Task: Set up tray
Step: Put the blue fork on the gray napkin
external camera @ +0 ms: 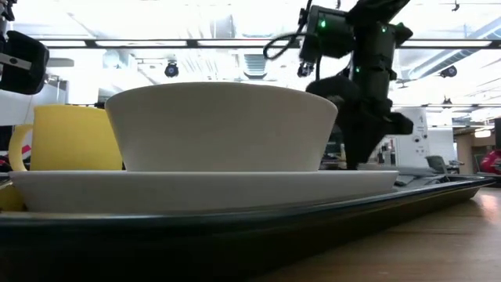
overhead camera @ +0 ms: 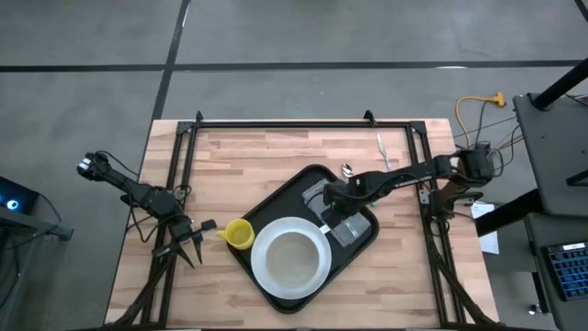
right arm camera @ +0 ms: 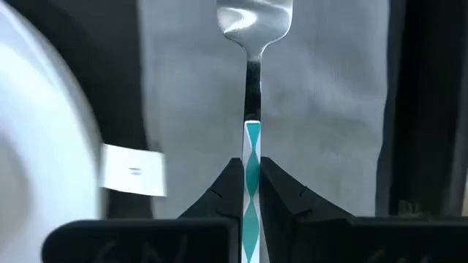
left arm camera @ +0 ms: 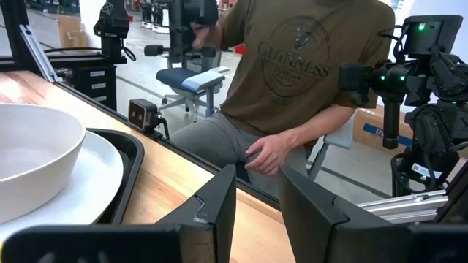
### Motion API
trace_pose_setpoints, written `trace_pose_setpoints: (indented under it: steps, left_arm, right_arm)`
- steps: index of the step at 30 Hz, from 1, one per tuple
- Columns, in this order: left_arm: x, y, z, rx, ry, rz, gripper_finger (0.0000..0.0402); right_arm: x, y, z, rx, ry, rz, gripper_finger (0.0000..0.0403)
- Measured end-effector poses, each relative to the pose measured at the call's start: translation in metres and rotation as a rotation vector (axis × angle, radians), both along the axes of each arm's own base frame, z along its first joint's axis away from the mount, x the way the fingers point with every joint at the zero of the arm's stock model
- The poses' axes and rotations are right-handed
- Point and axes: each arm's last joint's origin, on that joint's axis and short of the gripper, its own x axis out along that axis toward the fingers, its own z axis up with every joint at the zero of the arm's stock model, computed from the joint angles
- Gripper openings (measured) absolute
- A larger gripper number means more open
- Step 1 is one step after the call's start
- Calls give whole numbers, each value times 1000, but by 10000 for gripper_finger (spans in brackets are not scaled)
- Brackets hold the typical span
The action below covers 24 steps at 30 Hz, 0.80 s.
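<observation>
The black tray lies mid-table. On it stands a white plate with a white bowl, and a grey napkin lies on its right part. A yellow cup stands at the tray's left edge. My right gripper is over the napkin, shut on a fork with a teal-and-white handle. My left gripper waits open at the table's left, beside the cup. My right gripper pinches the fork's patterned handle between its two fingertips, coming from above. The fork lies across the fingers, and its metal head reaches out over the grey napkin. Whether the fork rests on the napkin I cannot tell.
A spoon and another piece of cutlery lie on the wood beyond the tray's far right side. A black frame borders the table. A seated person is behind the table's edge in the left wrist view.
</observation>
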Motion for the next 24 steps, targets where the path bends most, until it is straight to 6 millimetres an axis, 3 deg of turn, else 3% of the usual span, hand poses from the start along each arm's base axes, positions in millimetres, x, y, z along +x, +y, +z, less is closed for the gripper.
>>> trace_pose_setpoints:
  steps: [4, 15, 24]
  left_arm:
    - [0, 0, 0, 0, 0, 1, 88]
    - [0, 0, 0, 0, 0, 1, 88]
    - [0, 0, 0, 0, 0, 1, 88]
  right_arm:
    - [4, 2, -8, -5, 36, 8, 13]
    - [14, 1, 3, -45, -11, 40, 13]
    - [8, -2, -1, -46, 38, 36, 13]
